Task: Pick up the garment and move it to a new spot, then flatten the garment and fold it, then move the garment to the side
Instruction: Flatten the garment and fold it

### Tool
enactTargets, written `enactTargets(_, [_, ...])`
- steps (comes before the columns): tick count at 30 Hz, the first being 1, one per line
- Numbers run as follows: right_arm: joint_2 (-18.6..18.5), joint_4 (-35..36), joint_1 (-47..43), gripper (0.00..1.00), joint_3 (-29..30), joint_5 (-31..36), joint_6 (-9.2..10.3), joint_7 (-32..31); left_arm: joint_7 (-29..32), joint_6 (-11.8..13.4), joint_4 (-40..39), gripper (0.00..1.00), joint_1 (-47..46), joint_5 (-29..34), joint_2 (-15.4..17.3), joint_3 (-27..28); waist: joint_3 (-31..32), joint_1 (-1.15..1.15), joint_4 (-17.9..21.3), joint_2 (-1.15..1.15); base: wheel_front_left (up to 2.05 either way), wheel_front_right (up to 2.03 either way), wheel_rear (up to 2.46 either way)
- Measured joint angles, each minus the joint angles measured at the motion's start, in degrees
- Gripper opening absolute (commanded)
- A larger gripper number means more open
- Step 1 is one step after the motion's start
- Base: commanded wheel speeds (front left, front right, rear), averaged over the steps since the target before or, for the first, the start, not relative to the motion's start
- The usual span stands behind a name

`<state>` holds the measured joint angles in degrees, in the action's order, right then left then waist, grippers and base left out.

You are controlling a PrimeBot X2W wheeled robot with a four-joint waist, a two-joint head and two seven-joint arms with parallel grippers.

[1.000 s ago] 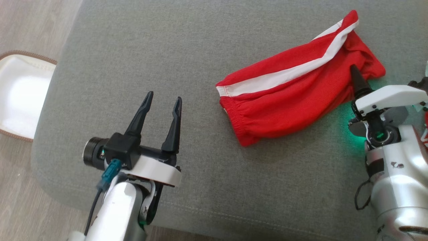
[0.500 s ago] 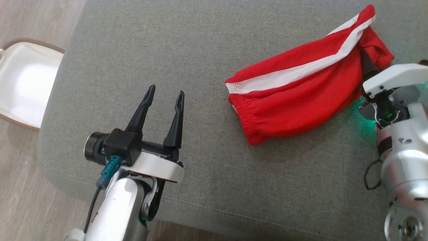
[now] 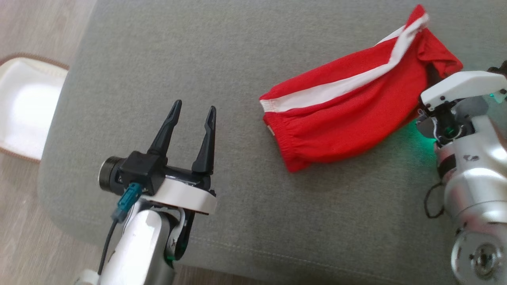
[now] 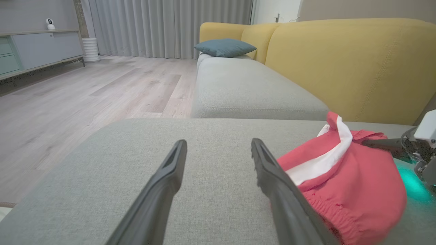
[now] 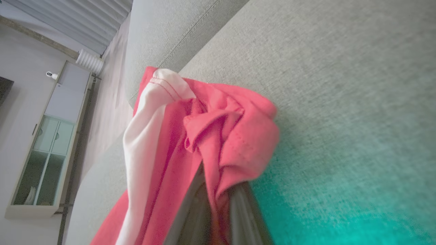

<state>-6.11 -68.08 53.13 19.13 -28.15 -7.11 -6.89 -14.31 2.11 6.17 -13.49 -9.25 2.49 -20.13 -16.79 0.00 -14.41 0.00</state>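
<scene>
The garment (image 3: 340,114) is a pair of red shorts with a white side stripe, lying crumpled on the grey cushion (image 3: 237,51) at the right. My right gripper (image 3: 432,77) reaches into its right end, shut on a bunched fold of red fabric. The right wrist view shows the garment (image 5: 204,136) pinched between the two dark fingers (image 5: 245,211) of my right gripper (image 5: 218,194). My left gripper (image 3: 193,111) hovers open and empty over the cushion, well left of the shorts. In the left wrist view my left gripper (image 4: 218,146) is spread wide, the garment (image 4: 340,190) to its right.
The cushion's left and front edges drop to a wooden floor, where a white brown-rimmed object (image 3: 23,107) lies at the left. A yellow backrest (image 4: 340,61) rises behind the seat. A blue pillow (image 4: 224,47) sits on a farther cushion.
My right gripper has closed on the garment's right end, and the fabric there has bunched up. The head camera has shifted a little. The left arm has stayed where it was.
</scene>
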Motion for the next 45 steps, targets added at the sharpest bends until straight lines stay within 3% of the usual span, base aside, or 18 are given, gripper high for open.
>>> enactTargets(9, [2.21, 9.38, -12.06, 0.0, -2.38, -10.45, 0.0, 3.23, 0.0, -0.11, 0.67, 1.0, 1.41, 0.02, 0.0, 1.54, 4.04, 0.0, 5.24, 0.0, 0.0, 0.0, 0.0])
enactTargets(18, [2.47, 15.4, -24.86, 0.0, -15.84, -27.39, 0.0, 8.0, 0.0, -0.18, 1.12, 1.0, 4.33, 0.12, 0.01, 2.6, 8.98, 0.0, 10.71, 0.0, 0.0, 0.0, 0.0])
enactTargets(25, [2.76, 16.97, -30.71, 0.0, -22.37, -33.75, 0.0, 13.84, 0.0, -0.15, 1.2, 1.0, 6.75, 0.12, 0.03, 2.61, 12.07, 0.0, 12.35, 0.0, 0.0, 0.0, 0.0])
enactTargets(34, [2.77, 19.92, -30.26, 0.0, -26.49, -31.69, 0.0, 20.19, 0.01, -0.18, 1.18, 1.0, 8.62, 0.12, 0.05, 2.59, 13.52, 0.0, 12.15, 0.0, 0.0, 0.0, 0.0])
enactTargets(45, [2.76, 28.5, -30.28, 0.0, -33.05, -28.22, 0.0, 21.12, 0.01, -0.62, 1.51, 1.0, 9.28, 0.62, 0.08, 2.59, 15.62, 0.0, 10.46, 0.0, 0.0, 0.0, 0.0])
